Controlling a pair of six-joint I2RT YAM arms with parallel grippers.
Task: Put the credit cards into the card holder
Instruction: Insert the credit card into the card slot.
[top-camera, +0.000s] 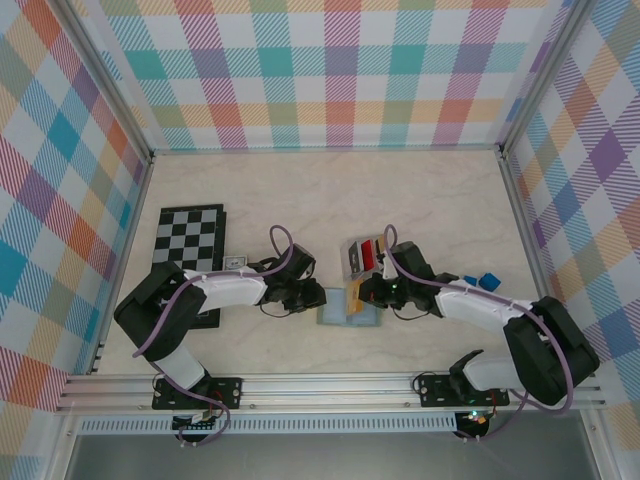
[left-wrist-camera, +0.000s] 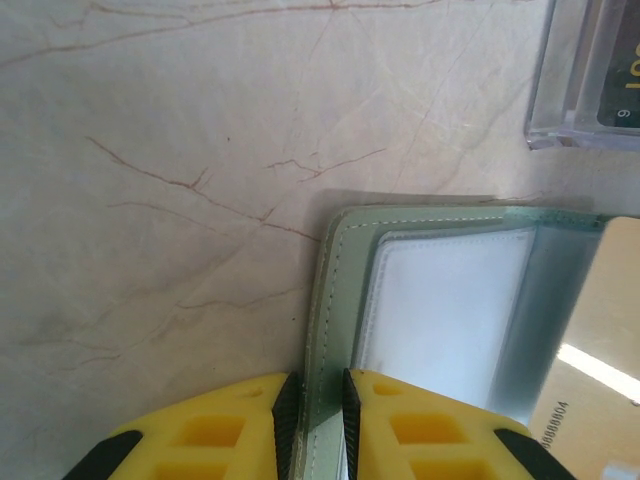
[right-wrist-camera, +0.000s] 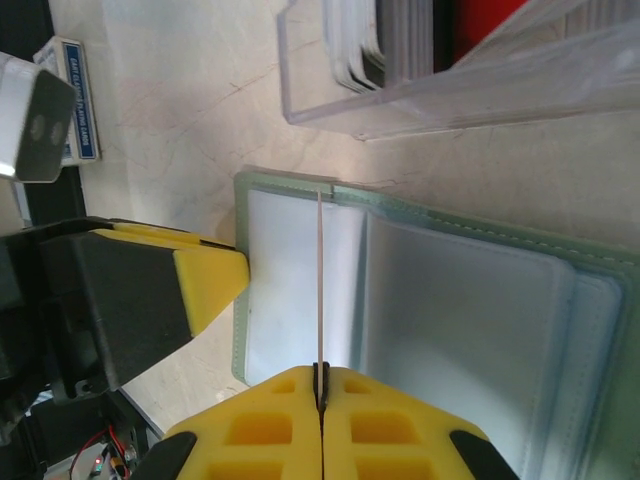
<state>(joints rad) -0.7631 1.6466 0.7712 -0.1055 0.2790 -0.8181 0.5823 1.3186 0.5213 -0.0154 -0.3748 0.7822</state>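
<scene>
Card holder (top-camera: 345, 312) lies open mid-table between both arms, w/ the clear tray (top-camera: 353, 264) of other cards (right-wrist-camera: 487, 18) just at its 12 o'clock. My L gripper (left-wrist-camera: 318, 395) is part open at the holder's 9 o'clock edge. My R gripper (right-wrist-camera: 321, 378) is clamped tight on a tan card (right-wrist-camera: 320, 270), held edge-on over the open pockets toward the 3 o'clock side.

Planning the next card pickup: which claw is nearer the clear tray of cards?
Right. The right claw, gripping a credit card, is just on the near side of the clear tray, above the card holder; the left claw is farther left, part open at the card holder's edge.
</scene>
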